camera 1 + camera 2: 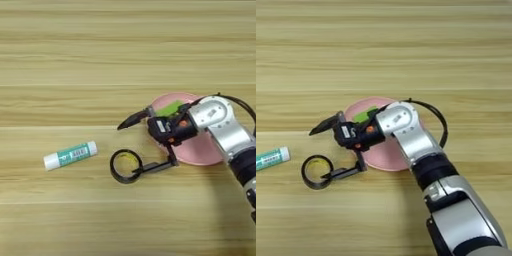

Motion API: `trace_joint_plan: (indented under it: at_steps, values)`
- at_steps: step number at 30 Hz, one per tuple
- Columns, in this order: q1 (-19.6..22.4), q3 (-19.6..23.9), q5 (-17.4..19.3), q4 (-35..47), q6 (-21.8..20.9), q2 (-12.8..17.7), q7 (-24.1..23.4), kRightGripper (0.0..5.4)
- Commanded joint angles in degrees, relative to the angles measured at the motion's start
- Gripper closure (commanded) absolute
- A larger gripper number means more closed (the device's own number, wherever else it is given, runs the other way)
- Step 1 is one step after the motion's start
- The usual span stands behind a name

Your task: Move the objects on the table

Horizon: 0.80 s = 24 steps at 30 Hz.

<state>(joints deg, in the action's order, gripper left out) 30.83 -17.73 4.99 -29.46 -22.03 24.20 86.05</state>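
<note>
Pink oval plate (200, 150) sat right of centre on the counter (125, 50), with a small green block (170, 108) lying on its upper left part; the rest of the plate was mostly covered by the silver forearm (411, 137). Nothing else seen in the plate.

Hand (134, 147) reached leftward off the plate's left rim, spread wide open: upper finger (132, 120) pointed down-left over bare counter, lower finger (155, 167) lay low with its tip at the right rim of the black tape roll (126, 166). Could not tell if that tip touched the ring or sat just inside it. Nothing was clamped.

Tape roll lay flat, yellow-green inside showing, just left of the plate and apart from it. Glue stick (70, 155) lay on its side further left, tilted slightly, well apart from the roll, white cap end to the left.

Whole top third of the counter was open, also the bottom strip and far left. No counter edge visible.
</note>
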Motion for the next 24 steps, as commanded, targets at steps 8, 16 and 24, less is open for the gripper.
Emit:
trace_joint_plan:
  at_steps: [8, 16, 24]
  values:
    - [7.01, 10.14, 10.61, 4.7, 8.99, 0.96, -2.73, 0.05]
    - [8.35, 15.35, 12.42, 4.41, 12.12, -1.23, -10.26, 0.05]
    - [9.92, 21.13, 11.38, 4.39, 15.02, -5.0, -27.59, 0.05]
